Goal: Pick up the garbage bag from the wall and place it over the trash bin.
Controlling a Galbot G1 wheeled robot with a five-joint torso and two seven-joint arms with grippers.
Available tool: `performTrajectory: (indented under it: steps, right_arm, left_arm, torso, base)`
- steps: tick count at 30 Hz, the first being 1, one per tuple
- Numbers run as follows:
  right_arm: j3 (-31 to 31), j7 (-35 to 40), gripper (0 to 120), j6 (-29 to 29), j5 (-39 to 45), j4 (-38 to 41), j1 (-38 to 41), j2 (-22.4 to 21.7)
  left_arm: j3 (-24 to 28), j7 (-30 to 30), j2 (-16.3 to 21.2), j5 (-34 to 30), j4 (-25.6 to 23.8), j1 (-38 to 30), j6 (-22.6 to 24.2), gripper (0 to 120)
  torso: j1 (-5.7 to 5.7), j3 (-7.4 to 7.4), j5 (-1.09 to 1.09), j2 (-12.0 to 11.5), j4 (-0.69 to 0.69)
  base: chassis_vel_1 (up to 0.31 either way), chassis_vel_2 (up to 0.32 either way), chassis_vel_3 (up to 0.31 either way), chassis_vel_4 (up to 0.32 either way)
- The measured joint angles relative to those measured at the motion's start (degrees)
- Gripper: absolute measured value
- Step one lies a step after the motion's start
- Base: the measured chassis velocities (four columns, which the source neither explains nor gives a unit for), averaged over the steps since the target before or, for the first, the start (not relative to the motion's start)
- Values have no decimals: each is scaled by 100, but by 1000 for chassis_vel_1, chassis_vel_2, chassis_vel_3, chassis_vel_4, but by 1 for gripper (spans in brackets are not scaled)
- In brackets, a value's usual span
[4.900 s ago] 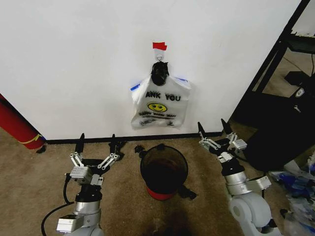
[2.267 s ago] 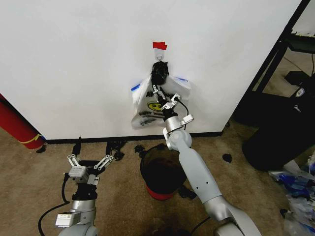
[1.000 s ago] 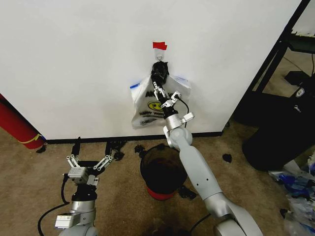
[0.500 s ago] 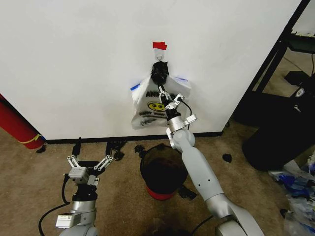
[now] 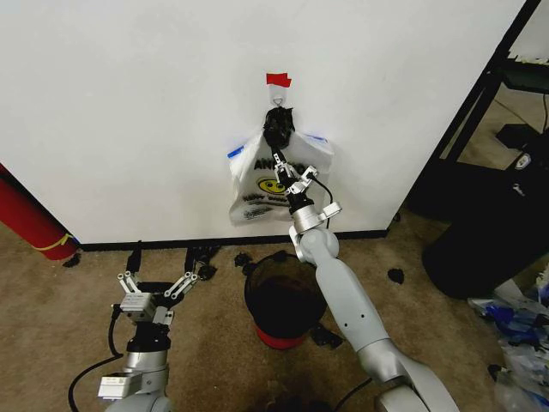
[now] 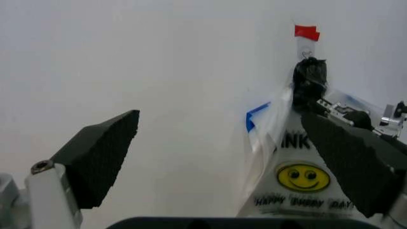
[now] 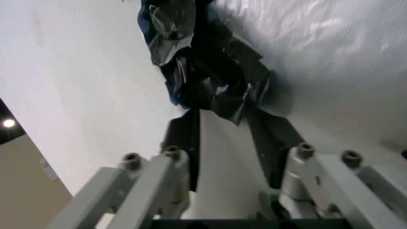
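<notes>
On the white wall (image 5: 129, 103), a hook under red tape (image 5: 277, 80) carries a black crumpled knot of plastic (image 5: 278, 127) and a white "THANK YOU" smiley bag (image 5: 268, 190). The garbage bag (image 5: 235, 153) shows as clear film with blue patches at that bag's edges, and in the left wrist view as a see-through garbage bag (image 6: 259, 125). My right gripper (image 5: 289, 168) is held against the white bag, just under the knot (image 7: 203, 71), nearly closed, its fingertips (image 7: 186, 136) at the black plastic. The black trash bin (image 5: 250, 300) stands below. My left gripper (image 5: 159, 286) is parked, open.
A red cylinder (image 5: 30, 219) leans at the far left. Black scraps (image 5: 202, 256) lie along the baseboard. A black shelf frame (image 5: 480, 103) and a large black bulk (image 5: 489, 236) stand on the right, with a plastic heap (image 5: 523, 330) on the carpet.
My right arm reached from its spot on the right across to the hanging bags, then shifted slightly right under the knot. The left arm and the bags stayed put.
</notes>
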Motion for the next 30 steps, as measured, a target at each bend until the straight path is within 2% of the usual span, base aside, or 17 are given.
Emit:
performTrajectory:
  steps: [2, 4, 10, 11, 14, 18, 19, 24, 30]
  right_arm:
    - [45, -2, 41, 2, 6, -44, 46, 7]
    - [62, -4, 44, 3, 10, -62, 59, 14]
    - [108, -32, 68, 12, 16, -162, 107, 37]
    - [108, -32, 68, 12, 16, -162, 107, 37]
    - [117, -51, 61, 15, 17, -197, 127, 43]
    - [125, -67, 46, 18, 17, -232, 155, 51]
    - [125, -67, 46, 18, 17, -232, 155, 51]
    - [142, -80, 24, 21, 8, -277, 196, 56]
    - [164, -113, 11, 28, -8, -336, 219, 59]
  left_arm:
    - [1, 1, -4, 3, 0, 5, -5, 100]
    - [-1, 2, -4, 5, 0, 7, -8, 100]
    - [-18, 2, 2, 7, -1, 12, -13, 100]
    - [-18, 2, 2, 7, -1, 12, -13, 100]
    - [-16, 2, -3, 11, -1, 8, -13, 100]
    - [-14, 2, -5, 14, 9, 3, -13, 100]
    - [-14, 2, -5, 14, 9, 3, -13, 100]
    - [-17, 0, -4, 14, 12, 1, -14, 100]
    - [-19, -1, 4, 14, 27, -6, -14, 100]
  torso:
    - [0, 0, 0, 0, 0]
    - [0, 0, 0, 0, 0]
    - [0, 0, 0, 0, 0]
    - [0, 0, 0, 0, 0]
    - [0, 0, 0, 0, 0]
    - [0, 0, 0, 0, 0]
    - [0, 0, 0, 0, 0]
    - [0, 0, 0, 0, 0]
    - [0, 0, 0, 0, 0]
  base:
    - [0, 0, 0, 0]
    - [0, 0, 0, 0]
    - [0, 0, 0, 0]
    - [0, 0, 0, 0]
    - [0, 0, 0, 0]
    - [0, 0, 0, 0]
    - [0, 0, 0, 0]
    - [0, 0, 0, 0]
    - [0, 0, 0, 0]
